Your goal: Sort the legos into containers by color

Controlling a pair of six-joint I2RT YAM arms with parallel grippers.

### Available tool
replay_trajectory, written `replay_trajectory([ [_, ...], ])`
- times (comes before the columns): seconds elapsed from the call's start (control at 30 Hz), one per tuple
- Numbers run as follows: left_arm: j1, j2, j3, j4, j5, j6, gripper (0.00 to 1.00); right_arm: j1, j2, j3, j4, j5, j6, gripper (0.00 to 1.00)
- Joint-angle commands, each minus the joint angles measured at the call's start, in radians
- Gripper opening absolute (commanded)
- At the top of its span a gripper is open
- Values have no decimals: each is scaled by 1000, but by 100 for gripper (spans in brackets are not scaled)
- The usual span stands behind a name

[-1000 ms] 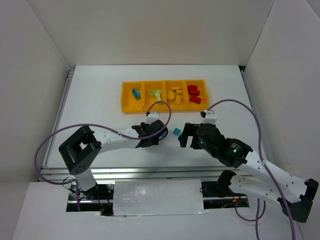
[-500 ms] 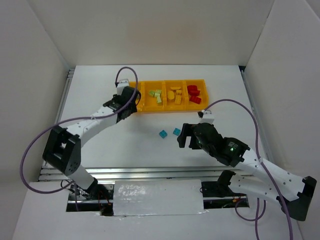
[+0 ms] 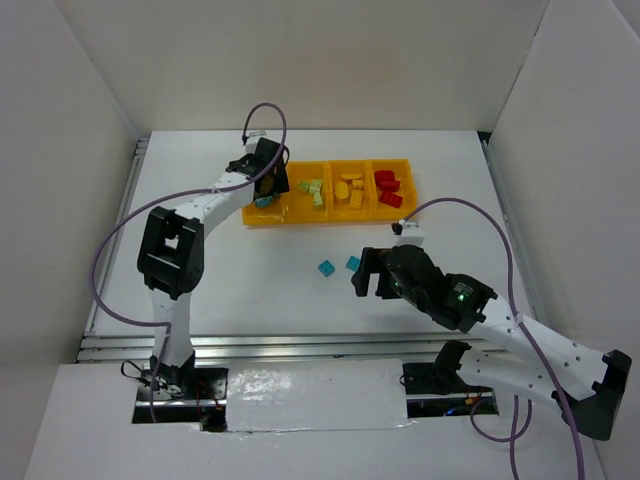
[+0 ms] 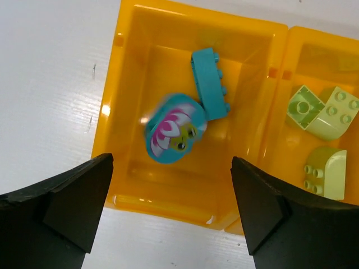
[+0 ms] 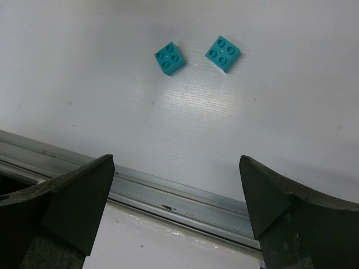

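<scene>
The containers are one orange-yellow tray (image 3: pixel 300 222) of several compartments at the back of the table. My left gripper (image 3: pixel 265 186) hangs open over the leftmost compartment (image 4: pixel 168 197). Below its spread jaws (image 4: pixel 171 162) a round cyan lego with a flower print (image 4: pixel 171 136) lies loose and blurred, next to a rectangular cyan lego (image 4: pixel 210 83). Pale green legos (image 4: pixel 322 112) fill the neighbouring compartment, then yellow ones (image 3: pixel 350 190) and red ones (image 3: pixel 388 188). Two square cyan legos (image 3: pixel 326 268) (image 3: pixel 353 263) rest on the table. My right gripper (image 3: pixel 365 272) is open just right of them, holding nothing (image 5: pixel 176 162).
An aluminium rail (image 5: pixel 168 193) runs along the table's near edge, just under my right fingers. White walls close in the table on three sides. Purple cables (image 3: pixel 460 205) loop from both arms.
My left arm swung from mid-table back to the tray's leftmost compartment, and its jaws opened, letting the round cyan lego drop in. The right arm barely moved.
</scene>
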Motion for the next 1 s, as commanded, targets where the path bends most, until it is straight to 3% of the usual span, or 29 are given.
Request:
replay_trajectory([
  [0.0, 0, -88, -25, -8, -14, -25, 99, 5, 0, 24, 10, 19, -19, 100],
  [0.17, -57, -276, -155, -16, -5, -122, 100, 3, 0, 15, 8, 48, -10, 100],
  [0.33, -230, -421, -323, -25, -40, -264, 99, -6, -11, 24, -27, 114, 36, 100],
  [0.47, -352, -442, -421, -19, -8, -470, 99, -11, -52, 44, -73, 175, 77, 100],
  [0.63, -465, -348, -404, -68, -34, -694, 97, -12, -112, 41, -101, 203, 107, 100],
  [0.83, -502, -82, -119, -284, -9, -801, 92, -12, -148, 15, -98, 169, 110, 100],
  [0.97, -503, -41, -132, -280, -2, -849, 87, -15, -163, 7, -91, 148, 93, 100],
])
